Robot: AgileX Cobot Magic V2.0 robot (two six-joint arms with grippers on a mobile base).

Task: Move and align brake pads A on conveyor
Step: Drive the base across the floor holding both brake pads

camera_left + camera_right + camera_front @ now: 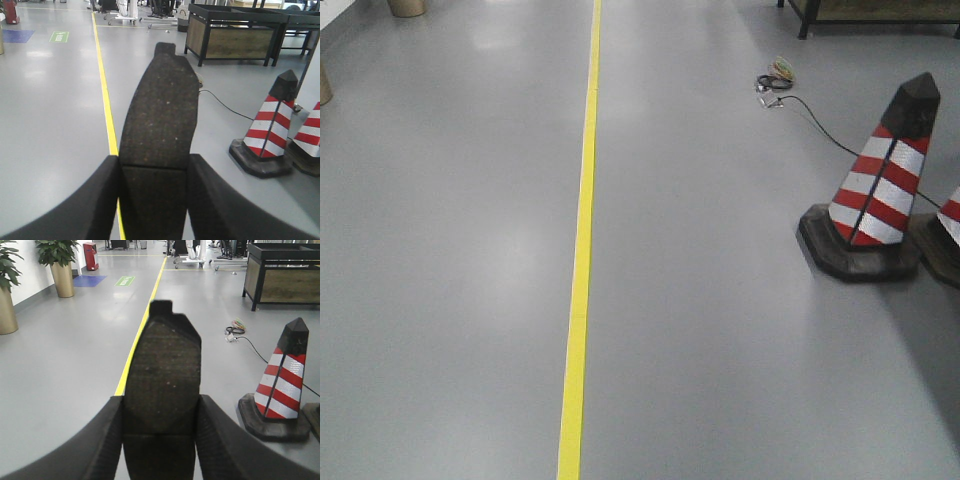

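Note:
My left gripper (154, 172) is shut on a dark grey brake pad (160, 110). The pad sticks out forward between the black fingers (90, 200), its centre groove level with the fingertips. My right gripper (161, 412) is shut on a second brake pad (164, 370), held the same way, with its notched backing plate at the far end. Both pads are held up above the grey floor. The conveyor is out of view in all views. No gripper shows in the front view.
A yellow floor line (582, 240) runs ahead. Red-and-white traffic cones (880, 185) stand on the right, also in the wrist views (267, 130) (282, 380). A cable (790, 95) lies on the floor. Dark wooden benches (235, 32) and potted plants (60, 262) stand further off.

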